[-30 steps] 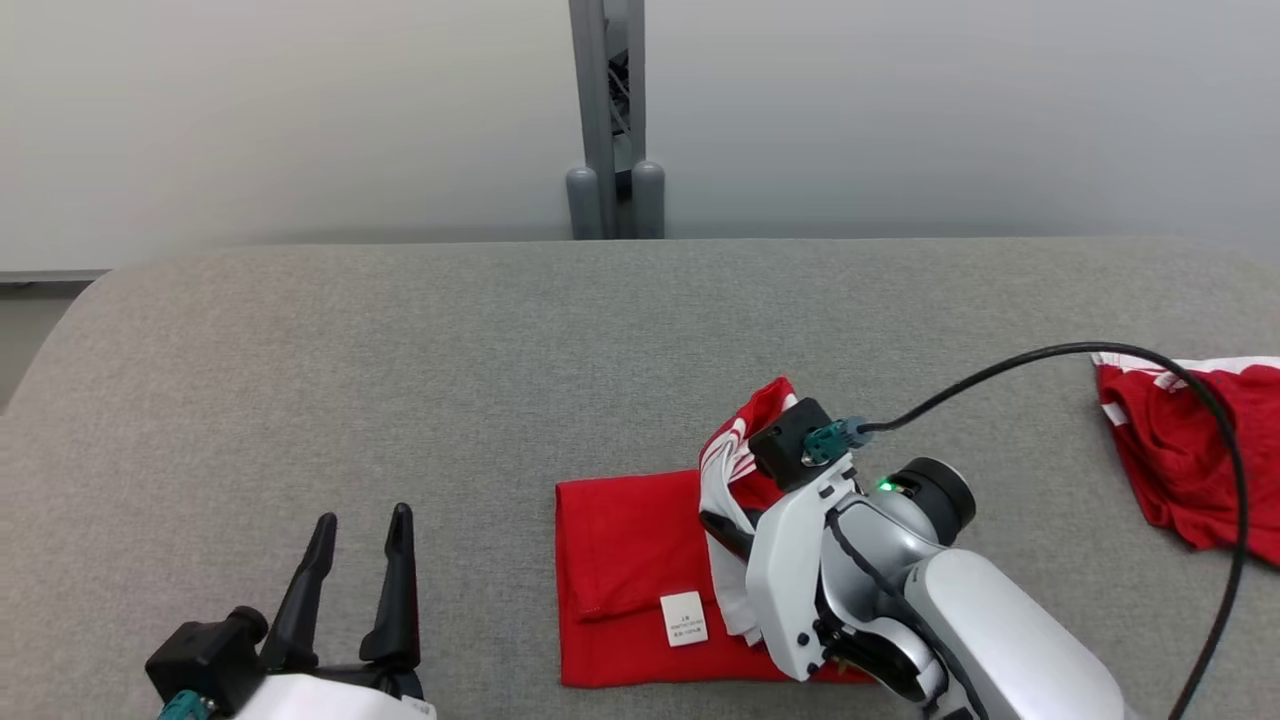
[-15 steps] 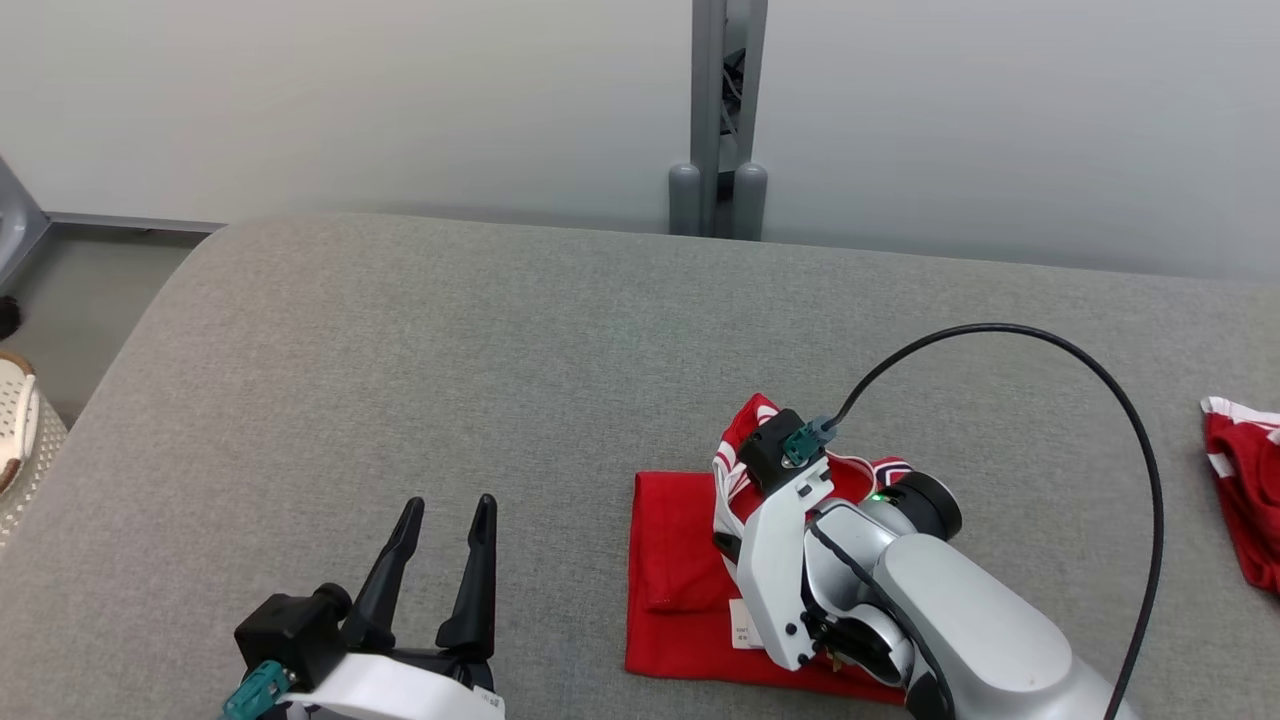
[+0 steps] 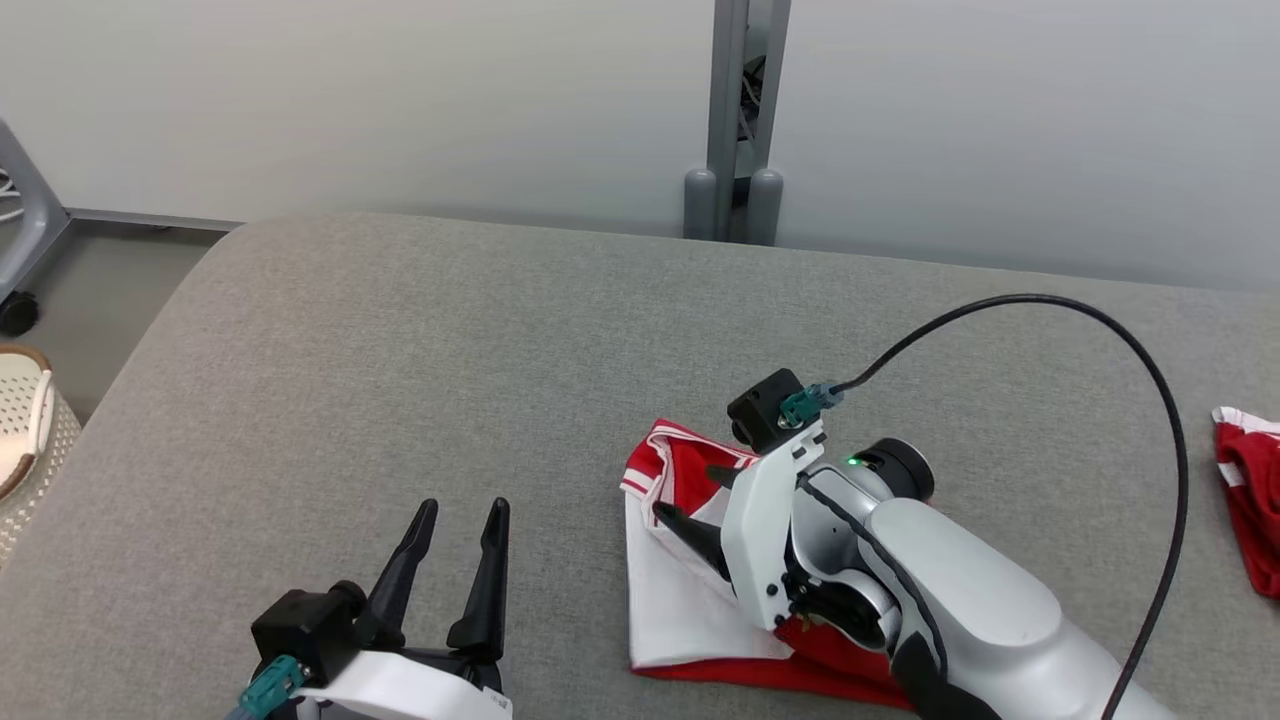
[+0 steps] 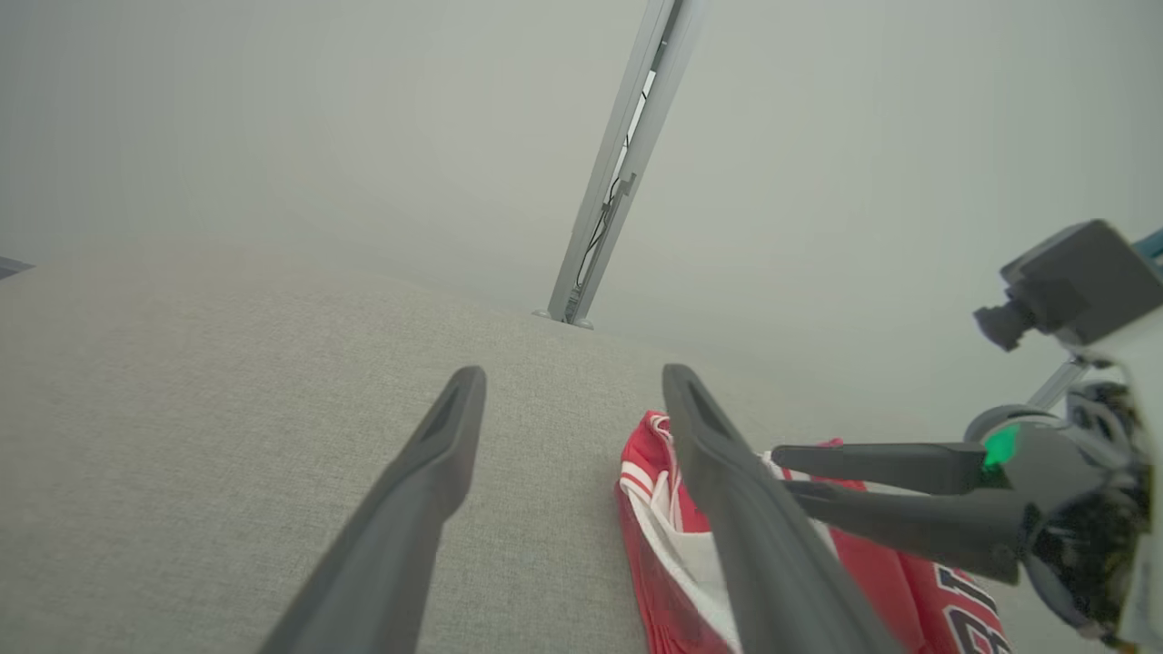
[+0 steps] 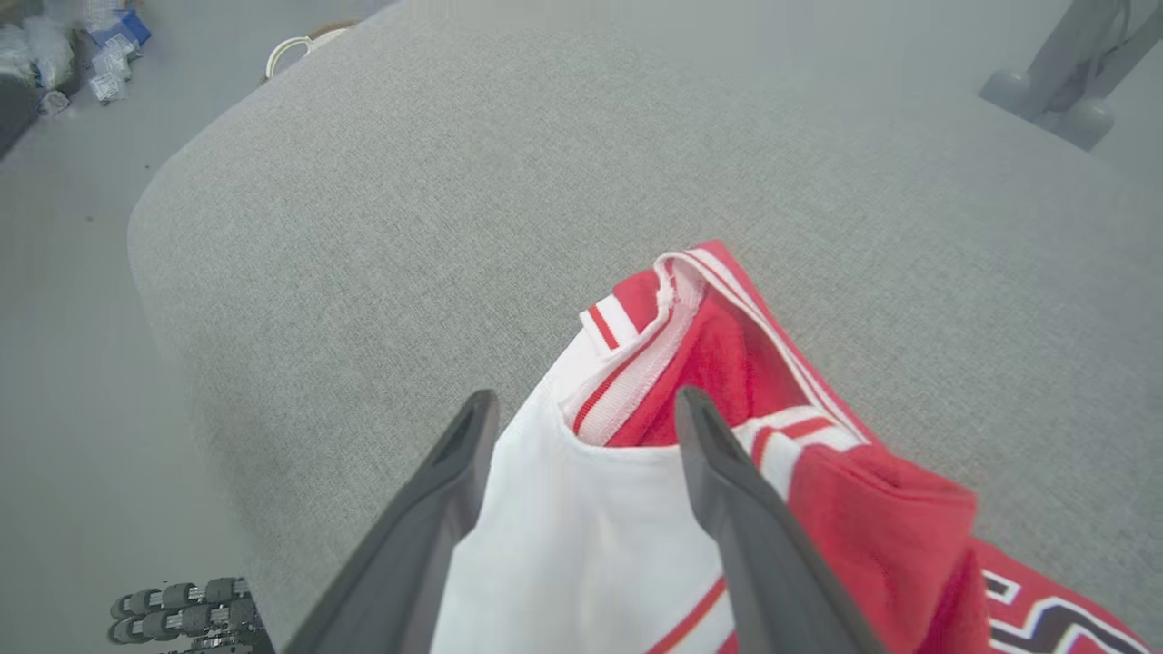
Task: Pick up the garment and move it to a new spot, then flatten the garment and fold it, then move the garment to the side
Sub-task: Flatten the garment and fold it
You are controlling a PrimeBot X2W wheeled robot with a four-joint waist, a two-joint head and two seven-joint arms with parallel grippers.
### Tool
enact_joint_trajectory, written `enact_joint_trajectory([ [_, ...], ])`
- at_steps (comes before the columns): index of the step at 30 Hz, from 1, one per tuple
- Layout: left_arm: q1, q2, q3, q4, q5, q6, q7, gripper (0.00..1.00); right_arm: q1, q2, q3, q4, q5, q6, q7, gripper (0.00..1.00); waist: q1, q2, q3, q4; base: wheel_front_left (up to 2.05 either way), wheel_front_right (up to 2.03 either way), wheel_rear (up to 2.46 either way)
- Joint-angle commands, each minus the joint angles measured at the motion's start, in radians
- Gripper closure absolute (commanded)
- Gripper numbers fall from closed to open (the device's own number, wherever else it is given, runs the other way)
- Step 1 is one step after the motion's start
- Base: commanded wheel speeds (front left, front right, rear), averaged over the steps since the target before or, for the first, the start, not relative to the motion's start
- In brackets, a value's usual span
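Note:
The garment [image 3: 680, 600], red with white panels and striped trim, lies folded on the grey padded table [image 3: 400, 350], a white layer on top. My right gripper [image 3: 685, 492] hovers just over it, fingers pointing left and open, with nothing between them. The right wrist view shows the right gripper [image 5: 586, 404] apart above the garment [image 5: 727, 363] and its striped edge. My left gripper [image 3: 462, 508] stands open to the garment's left, at the near edge, touching nothing. In the left wrist view the left gripper [image 4: 572, 381] frames bare table, with the garment [image 4: 650, 454] and the right gripper [image 4: 783, 470] at right.
A second red garment [image 3: 1245, 500] lies at the table's right edge. A black cable [image 3: 1100, 330] arcs from the right wrist. A grey post [image 3: 735, 120] stands behind the table. A pale basket [image 3: 25, 440] sits on the floor past the table's rounded left end.
The camera has shifted. My right gripper went from shut on a garment flap to open, and the flap now lies folded leftward, white side up, over the red panel. The left gripper stays open.

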Motion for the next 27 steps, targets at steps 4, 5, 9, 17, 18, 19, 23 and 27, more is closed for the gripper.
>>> enact_joint_trajectory([
  [4,-0.009,0.013,0.004,-0.009,0.01,0.008,0.001,0.0,-0.051,-0.004,-0.001,-0.023,0.044,0.0,-0.048,0.0,0.0,0.0,-0.002,-0.04,0.0,0.0,0.0],
  [5,-0.008,0.016,0.006,-0.011,0.01,0.01,0.002,0.0,-0.06,-0.005,-0.006,-0.024,0.047,0.0,-0.061,0.0,0.0,0.0,-0.001,-0.048,0.0,0.0,0.0],
  [9,0.006,0.03,0.013,-0.031,0.012,0.022,0.004,0.0,-0.108,-0.005,-0.116,0.014,0.022,0.0,-0.167,0.0,0.0,0.0,0.001,-0.092,0.0,0.0,0.0],
  [17,0.022,0.054,0.015,-0.071,0.017,0.038,0.015,0.0,-0.025,-0.025,-0.387,0.094,-0.127,0.0,-0.284,0.0,0.0,0.0,0.024,-0.144,0.0,0.0,0.0],
  [18,0.021,0.056,0.014,-0.074,0.017,0.038,0.017,0.0,-0.011,-0.026,-0.396,0.093,-0.135,0.0,-0.288,0.13,0.0,0.0,0.027,-0.144,0.0,0.0,0.0],
  [19,0.018,0.057,0.014,-0.076,0.018,0.038,0.018,0.0,0.002,-0.024,-0.402,0.092,-0.141,0.0,-0.288,0.53,0.0,0.0,0.031,-0.143,0.0,0.0,0.0],
  [23,0.003,0.062,0.01,-0.083,0.021,0.041,0.026,0.0,0.05,-0.017,-0.417,0.098,-0.141,0.0,-0.298,1.0,0.0,0.0,0.049,-0.122,0.0,0.0,0.0],
  [27,-0.007,0.066,0.01,-0.09,0.024,0.043,0.03,0.0,0.077,-0.012,-0.417,0.115,-0.132,0.0,-0.308,1.0,0.0,0.0,0.064,-0.098,0.0,0.0,0.0],
])
